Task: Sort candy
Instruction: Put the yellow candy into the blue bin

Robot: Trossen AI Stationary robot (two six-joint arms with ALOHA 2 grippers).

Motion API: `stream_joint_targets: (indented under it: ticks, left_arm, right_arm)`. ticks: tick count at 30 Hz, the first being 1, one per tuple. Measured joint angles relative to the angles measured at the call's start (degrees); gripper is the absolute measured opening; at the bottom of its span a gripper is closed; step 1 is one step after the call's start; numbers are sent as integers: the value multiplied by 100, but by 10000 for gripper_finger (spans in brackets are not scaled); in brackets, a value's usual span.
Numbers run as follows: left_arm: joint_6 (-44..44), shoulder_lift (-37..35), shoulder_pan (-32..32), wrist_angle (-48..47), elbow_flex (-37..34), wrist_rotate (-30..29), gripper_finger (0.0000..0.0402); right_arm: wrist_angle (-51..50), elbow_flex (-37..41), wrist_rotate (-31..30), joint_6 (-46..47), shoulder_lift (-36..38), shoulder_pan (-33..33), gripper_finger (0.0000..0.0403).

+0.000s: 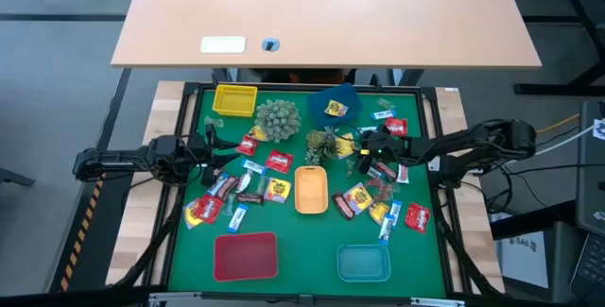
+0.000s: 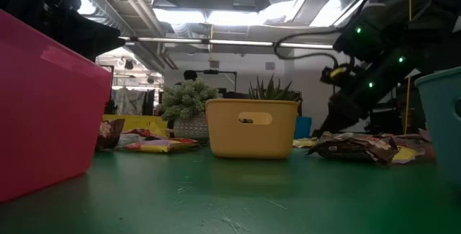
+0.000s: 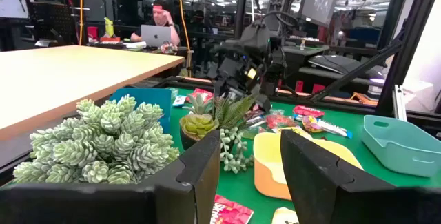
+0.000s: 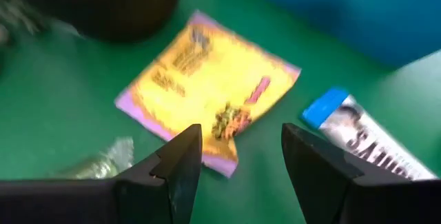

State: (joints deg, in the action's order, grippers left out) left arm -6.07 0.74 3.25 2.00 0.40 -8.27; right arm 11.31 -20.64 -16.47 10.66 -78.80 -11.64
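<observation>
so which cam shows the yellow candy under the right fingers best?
Right wrist view: the yellow candy is in the middle of the picture, flat on the green mat just beyond the open right gripper. In the high view it is a small yellow patch beside that gripper. The low and left wrist views don't show it clearly.

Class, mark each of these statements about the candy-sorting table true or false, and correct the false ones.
1. The blue tray holds a yellow candy. True.
2. The red tray is full of candy. False: nothing lies in it.
3. The right gripper is open above a yellow candy wrapper. True.
4. The left gripper grips a red candy. False: it is open and holds nothing.
5. The orange tray stands near the middle of the mat. True.
</observation>
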Motion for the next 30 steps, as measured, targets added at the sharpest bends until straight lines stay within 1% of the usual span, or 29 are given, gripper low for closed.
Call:
stream_joint_targets:
  ticks: [6, 9, 12, 18, 19, 23, 25, 27, 30]
  left_arm:
    - [5, 1, -2, 0, 0, 0, 140]
    - [4, 1, -1, 0, 0, 1, 140]
    - [4, 0, -1, 0, 0, 0, 140]
    - [3, 0, -2, 0, 0, 0, 140]
    - [3, -1, -1, 0, 0, 0, 140]
    - [4, 1, 0, 0, 0, 0, 140]
    - [4, -1, 0, 0, 0, 0, 140]
    - [4, 1, -1, 0, 0, 0, 140]
    - [4, -1, 0, 0, 0, 0, 140]
  right_arm:
    - [520, -15, 109, 6, -573, 0, 196]
    - [763, -17, 140, 5, -750, 0, 174]
    - [897, -17, 193, -30, -822, 4, 133]
    - [895, -14, 249, -57, -830, 3, 18]
    - [894, -13, 249, -66, -831, 0, 10]
    - [821, -6, 256, -86, -729, 0, 21]
    - [675, 9, 269, -86, -585, 0, 18]
    - [462, 13, 299, -103, -366, 0, 6]
    - [-80, -76, 293, -204, 85, 0, 7]
